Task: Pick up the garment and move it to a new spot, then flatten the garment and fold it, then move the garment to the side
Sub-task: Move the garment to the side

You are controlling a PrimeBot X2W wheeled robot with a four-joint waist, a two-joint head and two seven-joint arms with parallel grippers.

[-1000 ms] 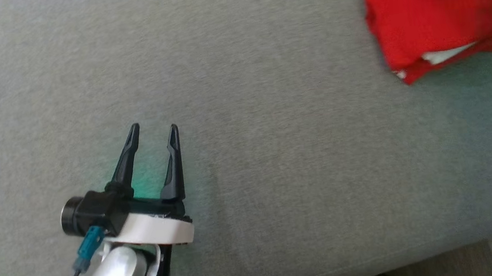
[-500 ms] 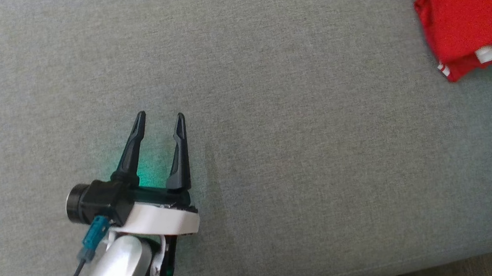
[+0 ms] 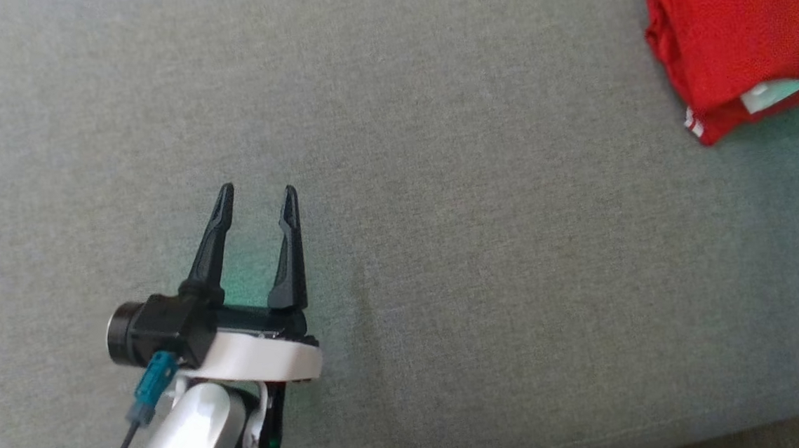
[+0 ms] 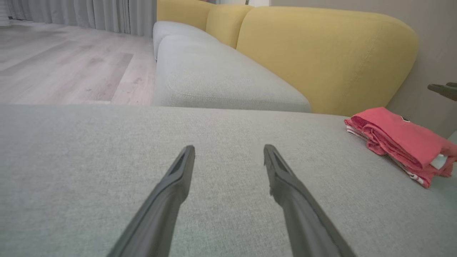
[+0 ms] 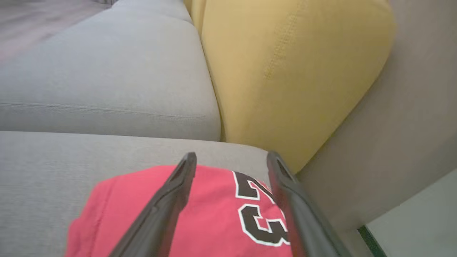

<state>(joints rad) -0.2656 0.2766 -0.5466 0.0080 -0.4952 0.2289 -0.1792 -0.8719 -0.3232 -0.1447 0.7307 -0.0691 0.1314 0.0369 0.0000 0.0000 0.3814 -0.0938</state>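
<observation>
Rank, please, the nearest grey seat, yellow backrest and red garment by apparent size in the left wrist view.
1. nearest grey seat
2. yellow backrest
3. red garment
Nearness to the camera inflates the seat.

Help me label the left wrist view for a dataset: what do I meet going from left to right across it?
Wooden floor → left gripper, open → folded red garment.
</observation>
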